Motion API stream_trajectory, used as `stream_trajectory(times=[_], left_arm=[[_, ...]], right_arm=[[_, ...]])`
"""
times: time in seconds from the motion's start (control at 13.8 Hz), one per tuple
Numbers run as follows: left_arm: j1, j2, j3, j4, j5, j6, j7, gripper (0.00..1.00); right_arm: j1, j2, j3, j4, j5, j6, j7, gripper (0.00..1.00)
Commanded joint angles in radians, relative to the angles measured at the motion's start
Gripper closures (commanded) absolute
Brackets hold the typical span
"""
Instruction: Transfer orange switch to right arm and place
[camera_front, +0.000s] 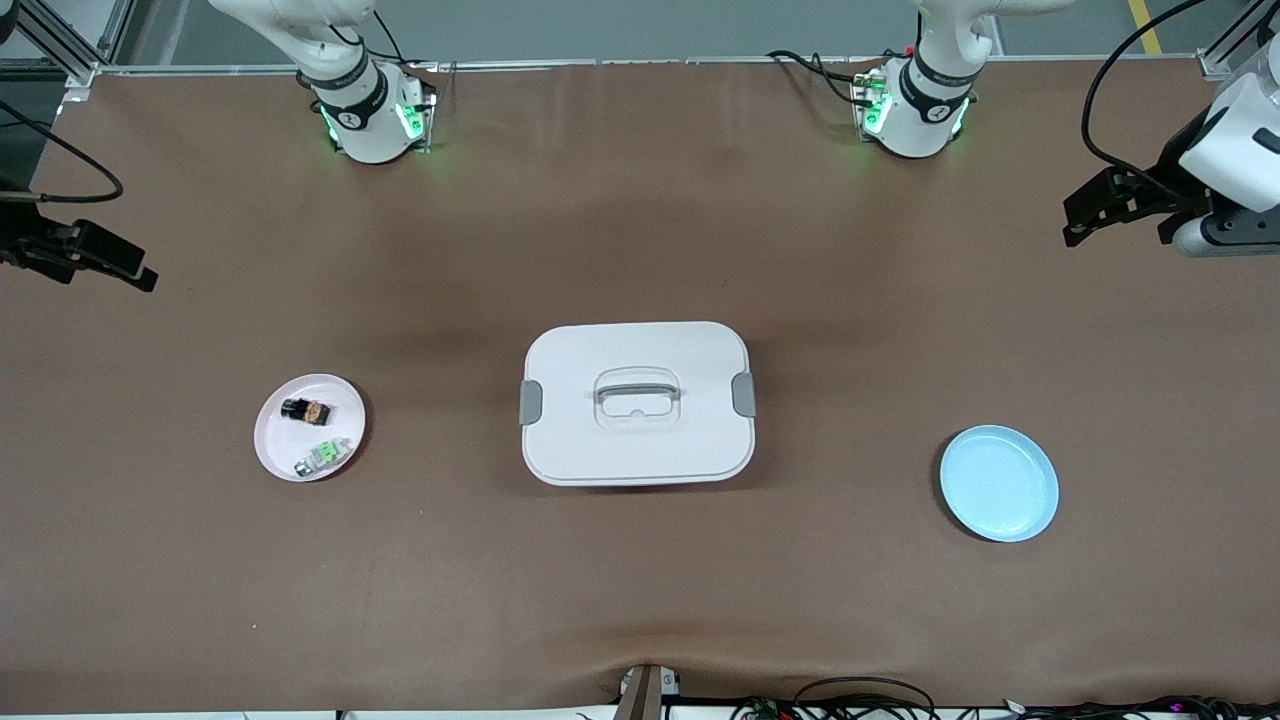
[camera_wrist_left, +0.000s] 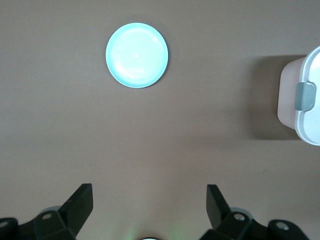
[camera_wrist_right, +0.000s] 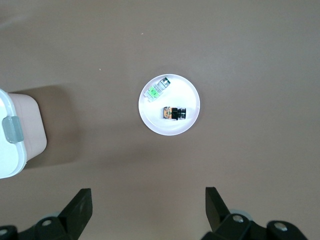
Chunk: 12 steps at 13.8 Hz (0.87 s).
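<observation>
Orange switch (camera_front: 308, 410) sits on pink plate (camera_front: 268, 445), low in frame, right arm's end of counter. Blue plate (camera_front: 1000, 483) bare. Right pincer (camera_wrist_right: 148, 197) & left pincer (camera_wrist_left: 149, 196) both spread, waiting at the frame edges. Looks placed, prob. done.

Two white Franka arms, each with a rounded base ringed by a black band, lit by green lamps and fed by black cables, each ending in a black two-fingered tool: left tool (camera_wrist_left: 150, 207), right tool (camera_wrist_right: 148, 207).
</observation>
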<state>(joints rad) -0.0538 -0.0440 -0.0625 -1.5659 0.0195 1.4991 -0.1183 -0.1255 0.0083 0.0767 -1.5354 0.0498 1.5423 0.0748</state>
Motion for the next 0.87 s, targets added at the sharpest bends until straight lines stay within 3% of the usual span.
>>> stream_trajectory(times=[0.0,0.8], left_arm=[[0.005,-0.019,0.000,-0.013,-0.010,0.007,0.012,0.00],[0.008,-0.017,0.006,-0.019,-0.010,0.004,0.017,0.00]], right_arm=[[0.004,-0.031,-0.005,-0.009,-0.008,-0.011,-0.018,0.00],[0.018,-0.050,-0.003,-0.029,-0.011,-0.008,-0.036,0.00]])
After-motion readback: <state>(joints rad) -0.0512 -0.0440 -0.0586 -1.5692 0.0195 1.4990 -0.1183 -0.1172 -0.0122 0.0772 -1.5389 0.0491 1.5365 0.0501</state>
